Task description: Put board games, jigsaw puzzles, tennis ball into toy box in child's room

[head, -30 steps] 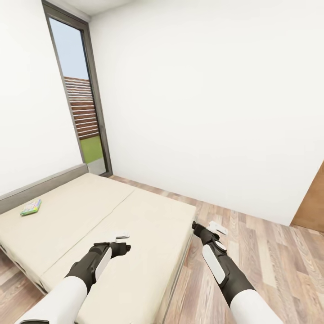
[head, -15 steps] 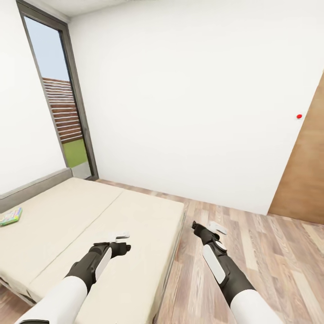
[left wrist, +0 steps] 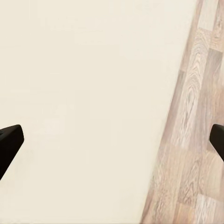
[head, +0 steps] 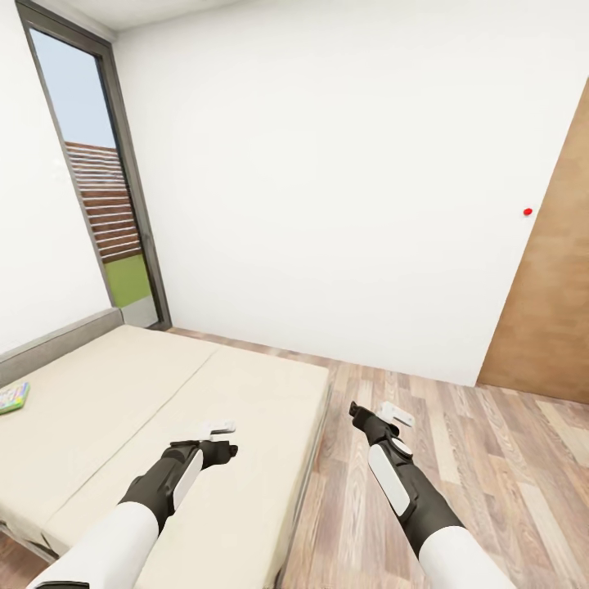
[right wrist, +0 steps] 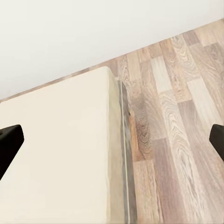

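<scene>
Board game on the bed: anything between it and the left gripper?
Nothing visible. Only bare mattress of the bed lies between the open left gripper and the board game, far off at the view's left edge.

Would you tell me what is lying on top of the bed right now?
One board game lies on the bed, cut off by the head view's left edge; beyond that edge nothing can be judged.

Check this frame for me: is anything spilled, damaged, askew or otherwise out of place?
Nothing looks damaged or spilled. The one stray item is a board game lying flat near the head of the bed, cut off by the head view's left edge. Left gripper and right gripper hold nothing.
</scene>
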Tool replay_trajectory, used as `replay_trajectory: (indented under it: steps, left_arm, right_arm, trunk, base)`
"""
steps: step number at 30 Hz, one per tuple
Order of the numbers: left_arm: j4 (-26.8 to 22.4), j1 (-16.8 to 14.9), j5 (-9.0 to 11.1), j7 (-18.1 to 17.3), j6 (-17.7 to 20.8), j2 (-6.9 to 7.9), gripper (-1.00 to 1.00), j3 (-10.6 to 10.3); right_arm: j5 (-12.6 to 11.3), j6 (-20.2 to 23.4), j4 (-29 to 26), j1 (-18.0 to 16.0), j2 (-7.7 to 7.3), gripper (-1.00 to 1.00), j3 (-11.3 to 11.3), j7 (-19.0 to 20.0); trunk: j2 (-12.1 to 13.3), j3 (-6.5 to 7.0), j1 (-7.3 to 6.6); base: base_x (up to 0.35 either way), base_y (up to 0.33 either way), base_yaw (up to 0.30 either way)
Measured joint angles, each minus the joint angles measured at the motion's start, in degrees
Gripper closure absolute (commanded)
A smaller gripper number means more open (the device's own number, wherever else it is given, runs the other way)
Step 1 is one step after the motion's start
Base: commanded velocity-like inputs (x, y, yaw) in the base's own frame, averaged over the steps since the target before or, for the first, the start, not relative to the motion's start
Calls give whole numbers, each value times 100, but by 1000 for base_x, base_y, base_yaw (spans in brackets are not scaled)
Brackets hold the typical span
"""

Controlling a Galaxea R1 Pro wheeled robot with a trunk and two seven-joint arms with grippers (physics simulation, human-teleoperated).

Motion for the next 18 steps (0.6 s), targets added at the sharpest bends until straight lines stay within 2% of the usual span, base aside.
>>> replay_trajectory:
  steps: [18]
  left_arm:
    - [1,0,0,-1,-1,0,-100,0]
  right_arm:
    - [0,0,-1,0,0,-100,-1,0]
  trunk:
    - [0,0,0]
  base:
    - [-50,40,-9]
